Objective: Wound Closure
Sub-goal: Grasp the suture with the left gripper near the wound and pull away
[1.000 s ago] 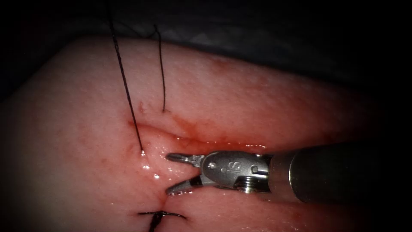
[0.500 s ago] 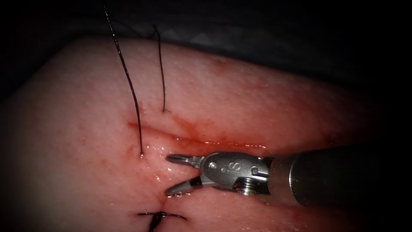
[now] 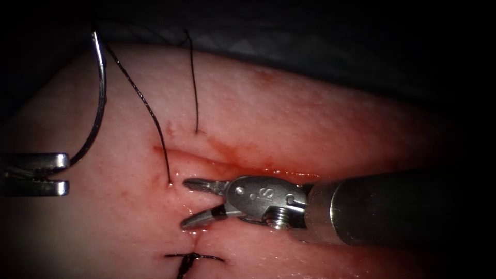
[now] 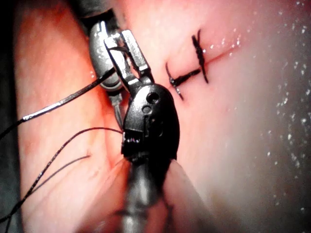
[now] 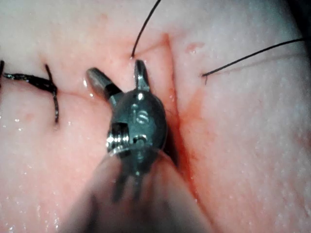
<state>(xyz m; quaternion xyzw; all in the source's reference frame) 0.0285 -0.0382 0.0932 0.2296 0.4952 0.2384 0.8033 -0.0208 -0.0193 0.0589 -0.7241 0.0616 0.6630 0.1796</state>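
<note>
The needle, a thin curved steel wire, stands free of the tissue on the left of the cut. The left gripper is clenched on it near one end of its curve, at the picture's left edge, and the rest of the arc rises to a tip near the tissue's far border. Black thread runs from the needle's upper end down to a point in the tissue just left of the cut, close to the right gripper's upper tip. A second strand hangs down to the tissue just above the cut.

The right gripper lies over the cut with its jaws spread apart, grasping nothing; its shaft comes in from the right and covers the cut's right part. In the right wrist view the spread gripper sits just beside the thread's entry point.

Below the right gripper a finished stitch of dark, frayed thread crosses the cut. The left wrist view shows two such stitches near the left gripper.

Red fluid pools along the cut, wet and shiny. The tissue is pale pink, smooth and finely pored. Beyond its far border is dark cloth.
</note>
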